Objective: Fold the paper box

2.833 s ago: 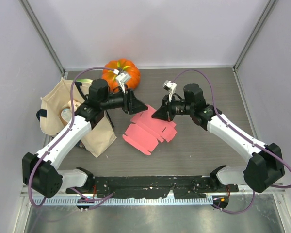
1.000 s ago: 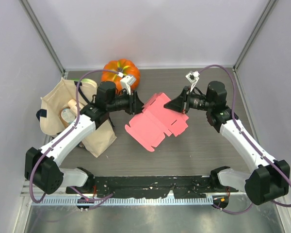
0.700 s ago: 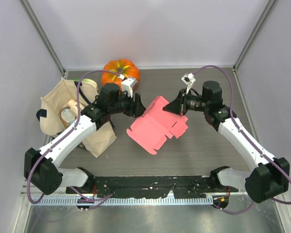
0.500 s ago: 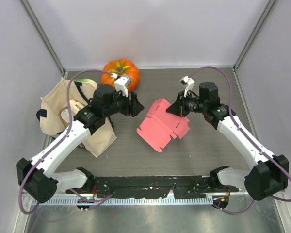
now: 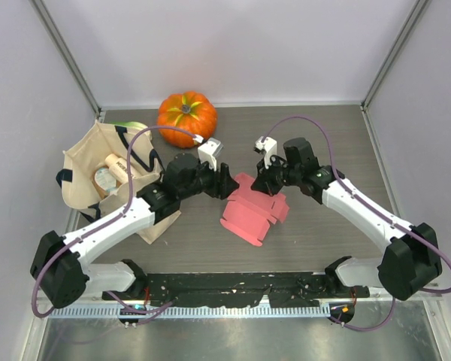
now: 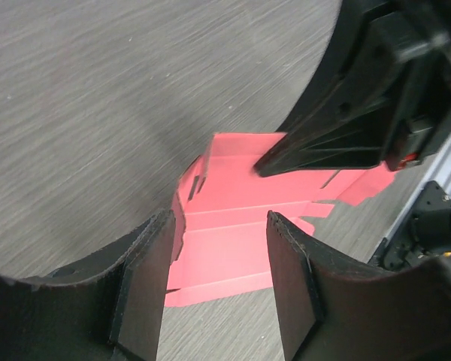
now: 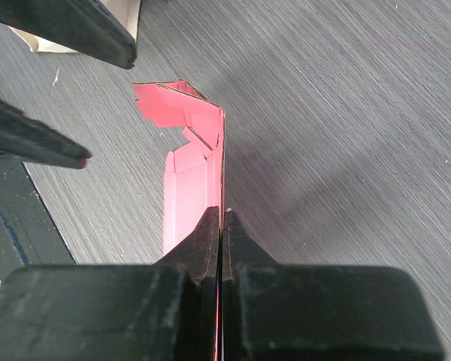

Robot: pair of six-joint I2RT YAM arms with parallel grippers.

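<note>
Thin pink-red creased paper box — edge pinched by the right gripper — lies just right of the left gripper, fingers spread.

Grey wood-grain table; plain pale walls on three sides; aluminium corner posts; even light.

No text, brand, number or sign is legible in any view; the printed jars in the tote bag are too small to read.
</note>
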